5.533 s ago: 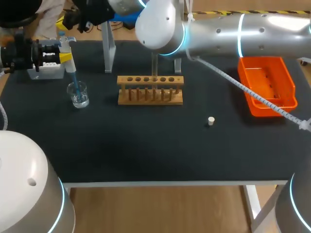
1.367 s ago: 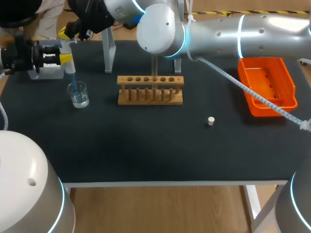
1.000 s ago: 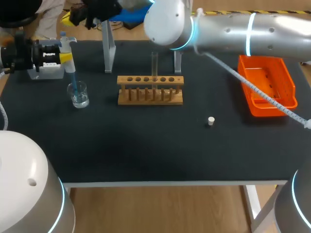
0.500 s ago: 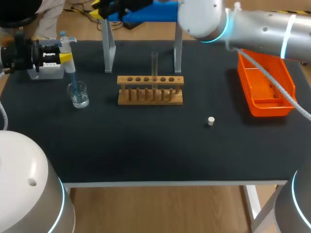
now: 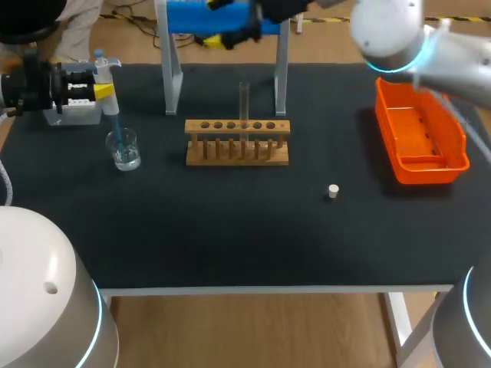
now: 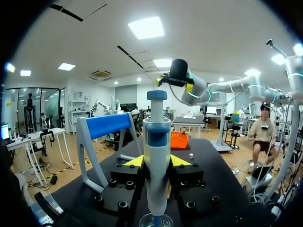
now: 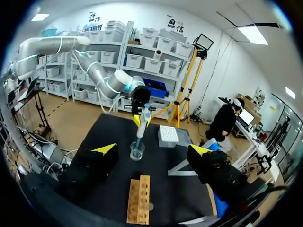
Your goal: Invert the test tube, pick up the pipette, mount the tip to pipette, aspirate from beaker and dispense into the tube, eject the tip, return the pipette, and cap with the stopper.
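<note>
My left gripper (image 5: 98, 86) is shut on the white-and-blue pipette (image 5: 110, 100), which hangs upright at the table's far left with its tip down in the glass beaker (image 5: 123, 149). In the left wrist view the pipette (image 6: 156, 165) stands between the yellow tips, over the beaker's rim (image 6: 156, 219). A clear test tube (image 5: 244, 100) stands upright in the wooden rack (image 5: 238, 142). A small white stopper (image 5: 333, 191) lies on the mat. My right gripper (image 5: 229, 23) hangs open high over the back edge, holding nothing; its wrist view looks down on the rack (image 7: 138, 198), beaker (image 7: 137, 151) and pipette (image 7: 143, 122).
An orange tray (image 5: 453, 146) sits at the right. A blue stand (image 5: 192, 17) on two grey legs spans the back edge behind the rack. A white tip box (image 5: 73, 113) lies below my left gripper, by the beaker.
My right arm has drawn back from the pipette's top and swung right along the back edge, and its gripper has gone from shut to wide open. The left arm and pipette kept still.
</note>
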Action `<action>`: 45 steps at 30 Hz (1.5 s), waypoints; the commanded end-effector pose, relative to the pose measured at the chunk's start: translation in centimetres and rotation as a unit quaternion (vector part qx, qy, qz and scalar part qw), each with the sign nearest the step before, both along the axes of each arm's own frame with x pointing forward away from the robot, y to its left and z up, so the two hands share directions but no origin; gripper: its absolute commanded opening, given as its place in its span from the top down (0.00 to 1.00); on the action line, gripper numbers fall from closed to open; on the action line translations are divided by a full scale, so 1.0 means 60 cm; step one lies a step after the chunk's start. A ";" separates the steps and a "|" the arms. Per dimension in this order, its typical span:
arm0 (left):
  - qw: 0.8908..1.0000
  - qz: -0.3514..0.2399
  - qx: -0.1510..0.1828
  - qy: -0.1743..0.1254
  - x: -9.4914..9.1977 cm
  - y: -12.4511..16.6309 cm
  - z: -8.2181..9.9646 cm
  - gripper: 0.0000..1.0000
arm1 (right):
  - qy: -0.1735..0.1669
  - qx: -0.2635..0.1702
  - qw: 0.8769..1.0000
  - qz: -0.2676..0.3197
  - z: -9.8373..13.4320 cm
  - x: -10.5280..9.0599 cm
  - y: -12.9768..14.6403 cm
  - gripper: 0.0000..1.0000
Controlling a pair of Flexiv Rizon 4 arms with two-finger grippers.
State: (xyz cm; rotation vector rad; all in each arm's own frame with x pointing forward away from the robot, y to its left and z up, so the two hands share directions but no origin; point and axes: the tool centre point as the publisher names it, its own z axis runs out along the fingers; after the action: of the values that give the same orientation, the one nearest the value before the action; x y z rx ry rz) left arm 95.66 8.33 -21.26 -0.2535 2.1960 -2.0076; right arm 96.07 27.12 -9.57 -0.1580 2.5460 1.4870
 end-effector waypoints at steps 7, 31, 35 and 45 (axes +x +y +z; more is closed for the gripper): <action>1.000 0.001 0.000 0.000 -0.001 -0.001 0.001 1.00 | 0.004 -0.003 0.999 0.032 -0.029 -0.005 -0.119 0.00; 1.000 0.001 0.000 0.000 -0.001 -0.001 0.001 1.00 | 0.024 -0.021 0.999 0.036 -0.074 -0.002 -0.102 0.00; 1.000 0.001 0.000 0.000 -0.001 -0.001 0.001 1.00 | 0.034 -0.024 0.998 0.042 -0.109 0.003 -0.106 0.00; 1.000 0.001 0.000 0.000 -0.001 -0.001 0.001 1.00 | 0.055 -0.032 0.996 0.062 -0.190 0.016 -0.117 0.00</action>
State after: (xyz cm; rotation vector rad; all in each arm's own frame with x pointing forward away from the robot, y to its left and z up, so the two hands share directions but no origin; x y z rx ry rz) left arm 95.66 8.33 -21.26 -0.2534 2.1960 -2.0075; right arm 96.11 19.98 -19.88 -0.2409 2.7142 1.4786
